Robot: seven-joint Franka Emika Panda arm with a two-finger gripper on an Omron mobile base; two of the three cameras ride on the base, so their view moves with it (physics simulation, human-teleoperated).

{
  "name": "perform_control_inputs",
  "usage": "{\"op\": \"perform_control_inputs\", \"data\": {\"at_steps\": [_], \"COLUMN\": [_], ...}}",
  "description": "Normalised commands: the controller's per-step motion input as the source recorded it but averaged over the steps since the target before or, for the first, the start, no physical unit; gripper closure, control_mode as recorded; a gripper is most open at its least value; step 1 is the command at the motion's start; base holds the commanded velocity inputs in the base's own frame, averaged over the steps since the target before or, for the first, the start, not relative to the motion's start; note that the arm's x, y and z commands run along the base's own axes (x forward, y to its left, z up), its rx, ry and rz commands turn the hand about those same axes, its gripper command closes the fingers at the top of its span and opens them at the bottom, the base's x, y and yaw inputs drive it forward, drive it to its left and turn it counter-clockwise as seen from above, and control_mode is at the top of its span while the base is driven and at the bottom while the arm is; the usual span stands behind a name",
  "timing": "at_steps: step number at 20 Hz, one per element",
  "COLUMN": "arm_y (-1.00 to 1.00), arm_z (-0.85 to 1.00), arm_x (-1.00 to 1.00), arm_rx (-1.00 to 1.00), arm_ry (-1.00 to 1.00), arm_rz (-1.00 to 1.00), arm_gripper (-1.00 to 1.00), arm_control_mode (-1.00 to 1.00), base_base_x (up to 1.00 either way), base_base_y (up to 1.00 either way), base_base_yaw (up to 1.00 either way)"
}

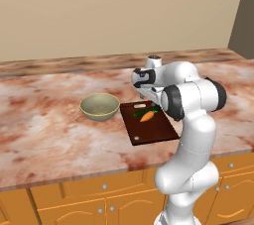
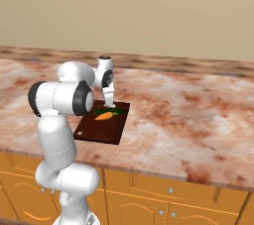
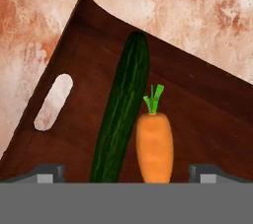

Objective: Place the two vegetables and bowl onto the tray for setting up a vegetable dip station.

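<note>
The dark reddish-brown tray (image 1: 155, 131) (image 2: 108, 130) (image 3: 202, 104) lies on the counter. On it rest the dark green cucumber (image 3: 123, 109) (image 1: 150, 111) (image 2: 117, 113) and the orange carrot (image 3: 154, 144) (image 1: 146, 116) (image 2: 103, 116), side by side and touching. My gripper (image 2: 109, 104) (image 3: 127, 172) hovers just above them, open, its tips (image 3: 47, 172) spread wide to either side with nothing between them. The beige-green bowl (image 1: 99, 107) stands on the counter just left of the tray, apart from it.
The marble counter (image 1: 44, 130) runs wide to both sides, with a wall behind it. The tray's slot handle (image 3: 53, 102) is at its far end. My own arm (image 1: 191, 100) hangs over the tray's right side.
</note>
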Motion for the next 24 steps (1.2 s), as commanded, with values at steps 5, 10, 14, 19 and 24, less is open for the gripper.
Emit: {"op": "perform_control_inputs", "data": {"at_steps": [5,10,14,19,24], "arm_y": [0.31,0.33,0.33,0.18,0.13], "arm_z": [0.05,0.29,0.3,0.3,0.2], "arm_x": [-0.36,-0.17,-0.08,-0.17,-0.2], "arm_rx": [0.0,0.0,0.0,0.0,0.0], "arm_ry": [0.0,0.0,0.0,0.0,0.0], "arm_rz": [0.0,0.0,0.0,0.0,0.0], "arm_gripper": [-1.0,-1.0,-1.0,-1.0,-1.0], "arm_control_mode": [-1.0,-1.0,-1.0,-1.0,-1.0], "base_base_x": [0.0,0.0,0.0,0.0,0.0], "base_base_y": [0.0,0.0,0.0,0.0,0.0], "base_base_yaw": [0.0,0.0,0.0,0.0,0.0]}}
